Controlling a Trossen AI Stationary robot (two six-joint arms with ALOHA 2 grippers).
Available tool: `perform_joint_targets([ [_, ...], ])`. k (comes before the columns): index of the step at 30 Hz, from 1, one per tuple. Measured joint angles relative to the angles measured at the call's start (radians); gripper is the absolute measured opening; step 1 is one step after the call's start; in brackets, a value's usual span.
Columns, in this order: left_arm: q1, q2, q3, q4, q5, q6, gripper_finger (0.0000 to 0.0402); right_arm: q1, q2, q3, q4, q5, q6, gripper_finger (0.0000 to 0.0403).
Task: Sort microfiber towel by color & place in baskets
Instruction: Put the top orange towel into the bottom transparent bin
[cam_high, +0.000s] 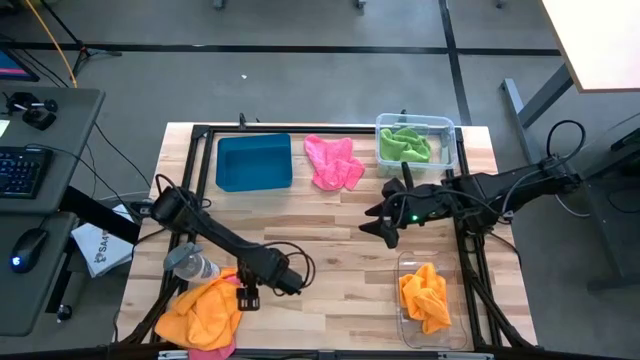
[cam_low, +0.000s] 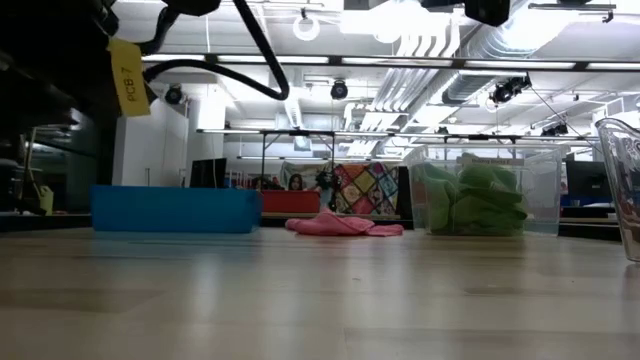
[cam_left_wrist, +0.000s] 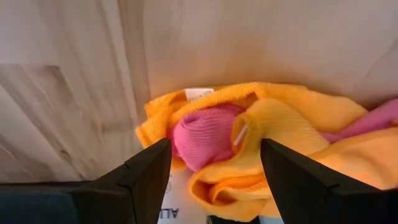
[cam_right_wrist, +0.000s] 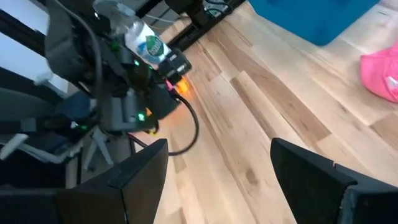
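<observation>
planked wood table (cam_high: 330, 250), crumpled orange towel (cam_high: 200, 312).

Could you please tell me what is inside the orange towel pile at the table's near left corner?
A pink towel is wrapped in the orange towels, between the left gripper's open fingers. How far it runs underneath is covered.

Table centre is bare wood, open passage between the left gripper (cam_high: 247, 298) at the near-left and the right gripper (cam_high: 385, 226) right of centre. Near-left is crowded: orange towel pile (cam_high: 200, 312) with the bottle (cam_high: 190, 264) just beside it. Far edge is lined by teal tray (cam_high: 254, 161), pink towel (cam_high: 333, 162), clear bin (cam_high: 444, 127) of green towels; another clear bin (cam_high: 404, 268) blocks near-right.
</observation>
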Motion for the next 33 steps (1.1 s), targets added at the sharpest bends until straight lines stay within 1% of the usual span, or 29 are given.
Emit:
perform_joint_targets([
  [3, -0.013, 0.0, 0.0, 0.029, 0.03, 0.008, 0.0236, -0.002, 0.0, 0.0, -0.033, -0.01, -0.004, 0.0279],
  [8, -0.016, 0.0, 0.0, 0.114, 0.047, 0.007, 0.0236, -0.002, 0.0, 0.0, -0.072, -0.018, -0.025, 0.0279],
  [14, -0.016, 0.0, 0.0, 0.103, 0.05, 0.0, 0.0236, -0.002, 0.0, 0.0, -0.102, -0.018, -0.027, 0.0279],
  [17, -0.025, 0.0, 0.0, 0.104, 0.051, 0.0, 0.0225, -0.002, 0.0, 0.0, -0.104, -0.018, -0.044, 0.0279],
  [20, -0.036, 0.0, -0.008, 0.112, 0.051, 0.0, 0.0201, -0.002, 0.0, 0.0, -0.103, -0.018, -0.045, 0.0279],
  [23, -0.042, 0.0, -0.026, 0.111, 0.049, 0.002, 0.0167, -0.002, 0.0, 0.0, -0.103, -0.018, -0.045, 0.0279],
  [29, -0.047, 0.0, -0.05, 0.107, 0.044, 0.049, 0.0075, -0.002, 0.0, 0.0, -0.104, -0.018, -0.045, 0.0279],
  [32, -0.046, 0.0, -0.026, 0.104, 0.044, 0.07, 0.0019, -0.002, 0.0, 0.0, -0.104, -0.018, -0.045, 0.0279],
  [33, -0.046, -0.005, -0.012, 0.107, 0.044, 0.08, 0.001, -0.002, 0.0, 0.0, -0.104, -0.018, -0.045, 0.0279],
])
